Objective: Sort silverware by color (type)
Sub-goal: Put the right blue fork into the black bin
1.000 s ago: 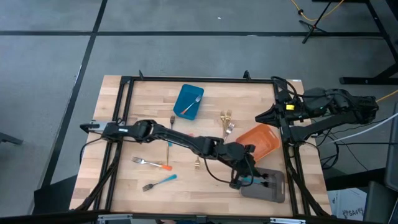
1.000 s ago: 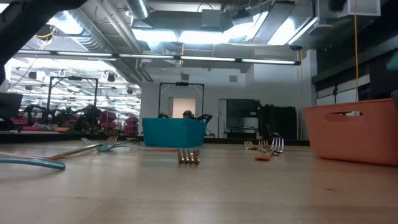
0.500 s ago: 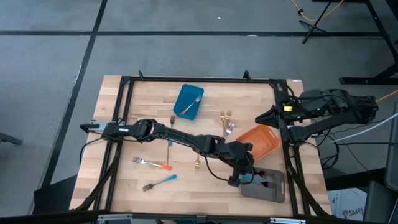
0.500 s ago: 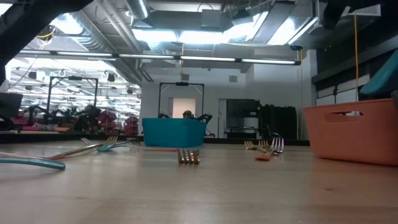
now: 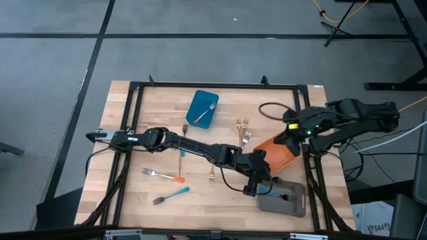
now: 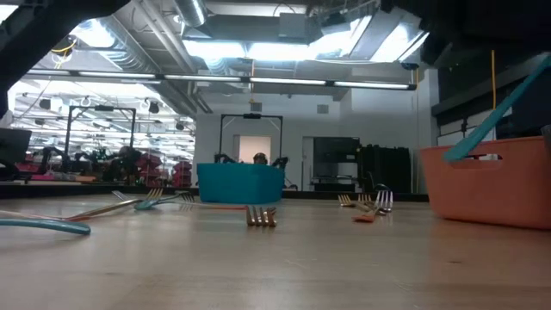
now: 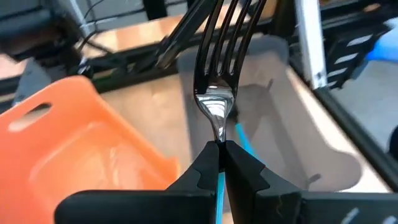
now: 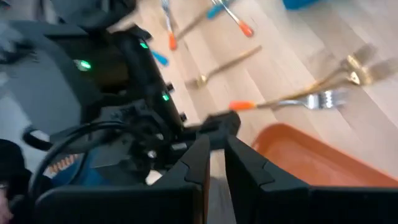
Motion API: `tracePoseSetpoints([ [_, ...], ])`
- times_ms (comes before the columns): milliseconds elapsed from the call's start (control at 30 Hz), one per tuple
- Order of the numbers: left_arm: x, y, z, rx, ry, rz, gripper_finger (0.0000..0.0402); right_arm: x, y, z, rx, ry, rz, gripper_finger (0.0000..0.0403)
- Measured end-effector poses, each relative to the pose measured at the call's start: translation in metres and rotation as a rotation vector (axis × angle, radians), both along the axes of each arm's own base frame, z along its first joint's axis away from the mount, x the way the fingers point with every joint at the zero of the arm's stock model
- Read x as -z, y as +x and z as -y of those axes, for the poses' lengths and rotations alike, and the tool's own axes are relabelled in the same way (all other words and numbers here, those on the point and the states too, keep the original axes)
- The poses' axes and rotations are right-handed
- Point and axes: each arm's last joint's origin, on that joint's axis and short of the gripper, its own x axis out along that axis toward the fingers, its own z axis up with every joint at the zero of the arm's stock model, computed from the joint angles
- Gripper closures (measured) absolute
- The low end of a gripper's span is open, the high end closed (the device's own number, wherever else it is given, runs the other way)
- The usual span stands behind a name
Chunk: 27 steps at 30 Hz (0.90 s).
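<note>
My left gripper [image 5: 257, 187] is shut on a blue-handled fork [image 7: 217, 81] and holds it over the grey container [image 5: 287, 200] at the near right. The fork's metal tines [image 7: 222, 31] point away from the gripper. In the low view a blue handle [image 6: 499, 108] slants above the orange container [image 6: 491, 185]. My right gripper [image 8: 216, 152] hovers slightly open over the orange container [image 5: 280, 152] with nothing between its fingers. Other forks lie flat on the wood: a gold group [image 5: 243, 125], a single gold one [image 5: 212, 175], an orange-handled one [image 5: 161, 175] and a blue-handled one [image 5: 171, 195]. My left gripper pinches the fork between its two fingers where the metal neck meets the blue handle [image 7: 218, 174]. The fingers run across the fork and slant down toward the table's near right corner. The fork is lifted clear above the grey container, tines up.
A blue container [image 5: 203, 109] with a fork in it stands at the far middle. An orange-handled fork [image 5: 182, 143] lies at left centre and another [image 8: 292, 102] near the gold group. A black frame [image 5: 137, 87] rims the table. Bare wood lies at the near left.
My right gripper has swung from over the table's far right edge down toward the orange container and tipped its fingers downward. My left gripper has tipped downward over the grey container, and the blue handle has slanted into the low view.
</note>
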Motion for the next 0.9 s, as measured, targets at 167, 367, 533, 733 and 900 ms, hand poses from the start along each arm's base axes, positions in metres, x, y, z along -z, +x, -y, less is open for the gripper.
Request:
tracePoseSetpoints([
  [167, 0.002, -0.003, 0.001, -0.042, 0.049, -0.035, 0.0394, 0.008, 0.014, -0.003, 0.000, -0.013, -0.062, 0.0361],
  [367, -0.014, -0.013, 0.010, -0.078, 0.233, -0.085, 0.0394, 0.017, 0.029, -0.008, -0.049, 0.036, -0.120, 0.0361],
  [533, -0.027, -0.023, 0.022, -0.055, 0.358, -0.074, 0.0394, 0.022, 0.037, -0.012, -0.083, 0.072, -0.154, 0.0361],
  [733, -0.030, -0.029, 0.039, -0.027, 0.456, -0.054, 0.0394, 0.026, 0.043, -0.014, -0.112, 0.106, -0.190, 0.0361],
  [900, -0.030, -0.030, 0.041, -0.035, 0.470, -0.057, 0.0394, 0.029, 0.048, -0.015, -0.091, 0.116, -0.207, 0.0361],
])
